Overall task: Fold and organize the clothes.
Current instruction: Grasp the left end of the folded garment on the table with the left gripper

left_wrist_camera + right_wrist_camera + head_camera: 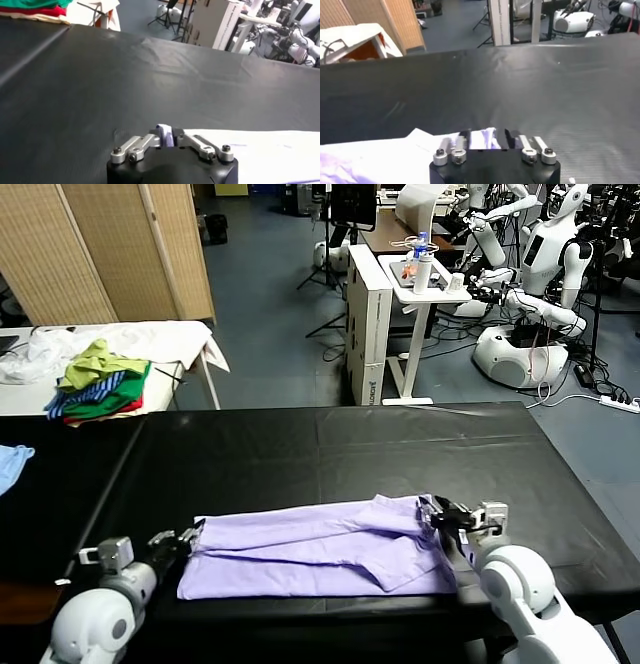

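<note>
The pale lavender T-shirt (320,549) lies folded into a long band near the front edge of the black table (330,454). My left gripper (190,536) is at the shirt's left end. In the left wrist view the gripper (165,136) is half open around a small fold of the shirt (260,150). My right gripper (437,512) is at the shirt's right end. In the right wrist view the gripper (488,137) is open, its jaws standing apart, with an edge of the shirt (370,160) lying between them.
A green, striped and red pile of garments (100,389) sits on a white table (150,339) at the back left. A light blue cloth (12,462) lies at the far left. A white cart (420,284) and other robots (540,274) stand beyond the table.
</note>
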